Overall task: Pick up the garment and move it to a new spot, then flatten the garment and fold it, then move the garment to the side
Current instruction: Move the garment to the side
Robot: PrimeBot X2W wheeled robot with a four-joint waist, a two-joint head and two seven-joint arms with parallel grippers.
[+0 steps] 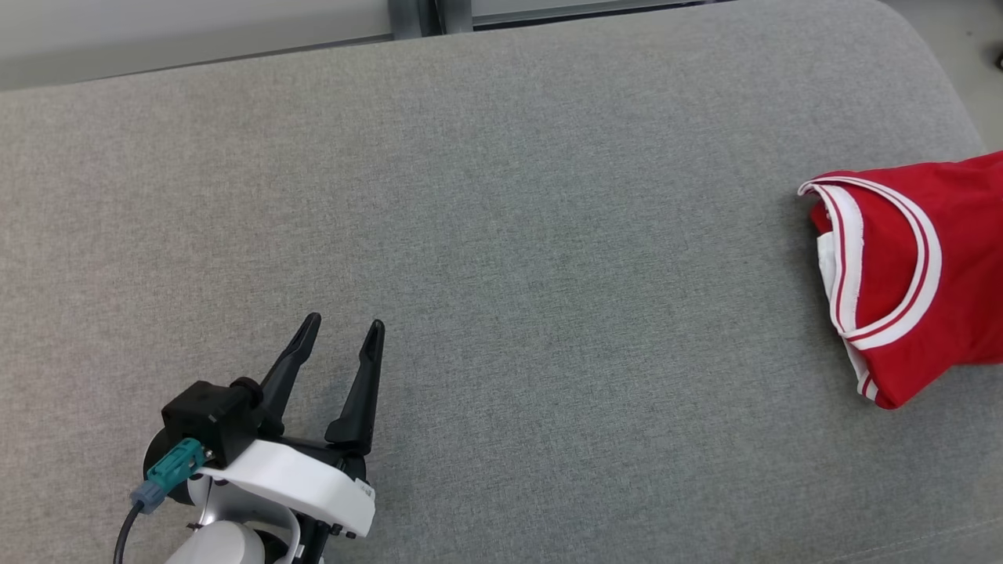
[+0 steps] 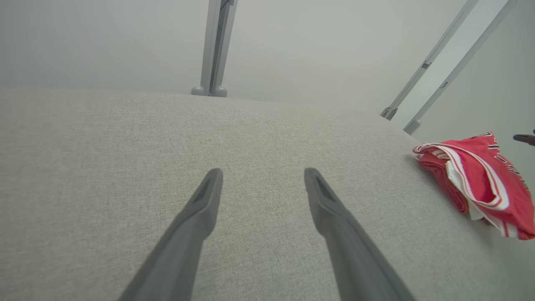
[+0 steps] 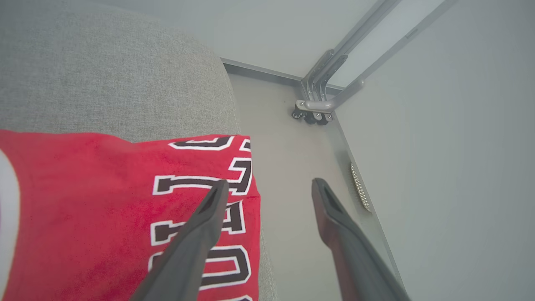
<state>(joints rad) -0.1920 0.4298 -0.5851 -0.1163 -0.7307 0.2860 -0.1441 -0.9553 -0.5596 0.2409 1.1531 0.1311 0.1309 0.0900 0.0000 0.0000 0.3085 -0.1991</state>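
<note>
Garment, red with white-trimmed openings, is lying folded at the grey cushion's right end in the head view. My left gripper is sitting near left, fingers spread, with wide open cushion between us.

Along my left wrist, the cushion is stretching open ahead, and the garment is lying at its right edge.

My right gripper is hanging spread, gripping nothing, one finger over the garment's lettered edge and the other over the floor.

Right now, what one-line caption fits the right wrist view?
Open right gripper poised over the edge of a red jersey with black-and-white lettering, lying at the end of the grey cushion.
</note>
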